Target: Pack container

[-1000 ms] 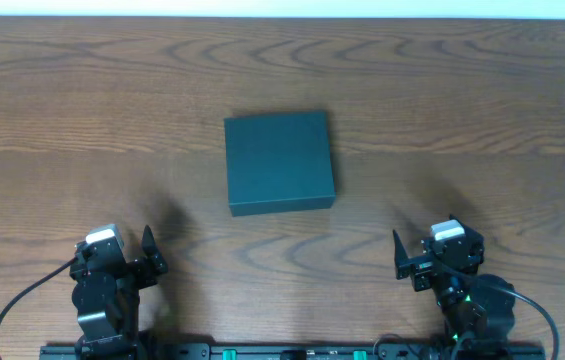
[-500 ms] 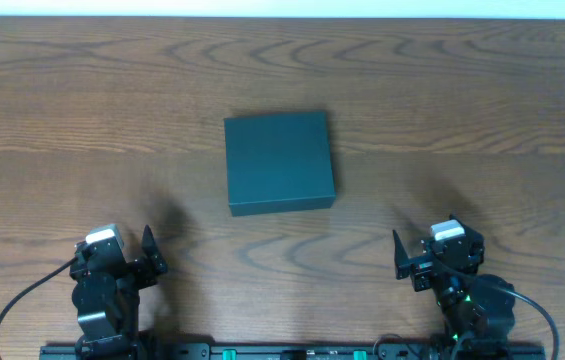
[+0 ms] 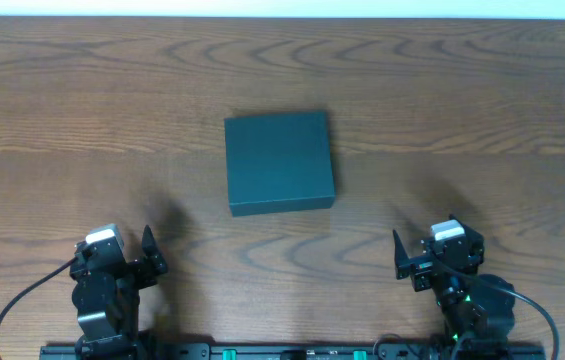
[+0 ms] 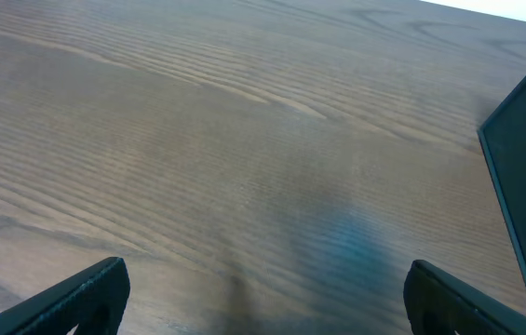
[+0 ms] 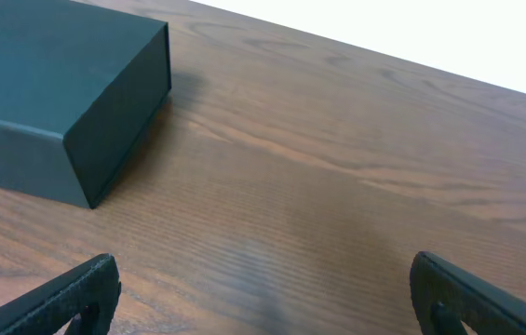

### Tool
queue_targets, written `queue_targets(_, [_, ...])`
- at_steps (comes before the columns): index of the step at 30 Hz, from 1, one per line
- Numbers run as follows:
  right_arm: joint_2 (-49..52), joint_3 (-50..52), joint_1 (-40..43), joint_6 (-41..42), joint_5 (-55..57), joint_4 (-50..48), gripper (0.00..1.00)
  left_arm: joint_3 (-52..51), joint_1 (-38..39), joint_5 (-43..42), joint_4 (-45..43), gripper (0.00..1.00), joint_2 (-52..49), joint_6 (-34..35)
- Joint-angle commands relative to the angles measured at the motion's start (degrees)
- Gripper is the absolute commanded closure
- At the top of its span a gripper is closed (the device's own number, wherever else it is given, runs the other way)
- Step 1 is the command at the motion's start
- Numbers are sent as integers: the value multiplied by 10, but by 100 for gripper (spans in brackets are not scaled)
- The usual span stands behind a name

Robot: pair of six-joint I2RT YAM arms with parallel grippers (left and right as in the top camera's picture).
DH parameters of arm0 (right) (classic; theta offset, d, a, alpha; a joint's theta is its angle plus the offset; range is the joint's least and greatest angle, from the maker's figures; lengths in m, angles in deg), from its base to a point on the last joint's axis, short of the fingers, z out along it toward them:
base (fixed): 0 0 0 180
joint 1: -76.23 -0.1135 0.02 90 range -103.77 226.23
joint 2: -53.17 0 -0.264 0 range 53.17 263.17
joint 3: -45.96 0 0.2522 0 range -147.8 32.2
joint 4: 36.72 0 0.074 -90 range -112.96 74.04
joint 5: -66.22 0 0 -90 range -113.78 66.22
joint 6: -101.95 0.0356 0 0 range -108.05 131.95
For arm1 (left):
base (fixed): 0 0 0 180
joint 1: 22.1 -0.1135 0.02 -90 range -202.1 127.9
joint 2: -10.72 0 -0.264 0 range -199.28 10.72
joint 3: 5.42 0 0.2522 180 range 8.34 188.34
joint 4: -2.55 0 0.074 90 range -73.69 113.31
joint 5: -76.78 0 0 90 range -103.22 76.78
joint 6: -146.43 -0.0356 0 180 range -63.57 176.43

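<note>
Container (image 3: 279, 162), dark teal-green square rigid box, matte, lid down flat, sits near ctr of brown wood-grain table (image 3: 482, 90), a bit skewed to the table edges. Left gripper (image 4: 267, 302) is by near table edge, well apart from box, off its near-left corner; fingers spread wide, holding nothing. Right gripper (image 5: 267, 298) is by near edge off box's near-right corner, also wide apart and empty.

Overhead looks straight down; both low, near wrist views face far, sharing the dark teal square box (image 3: 279, 162).
</note>
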State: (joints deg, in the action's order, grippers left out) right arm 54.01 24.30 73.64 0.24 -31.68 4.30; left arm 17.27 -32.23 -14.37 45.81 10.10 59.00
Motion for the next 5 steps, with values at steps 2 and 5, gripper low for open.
queue_targets(2, [-5, 2, -5, -8, 0, -1, 1, -9, -3, 0, -1, 5, 3, -9])
queue_targets(5, [-5, 2, -5, -8, 0, -1, 1, -9, -3, 0, -1, 5, 3, -9])
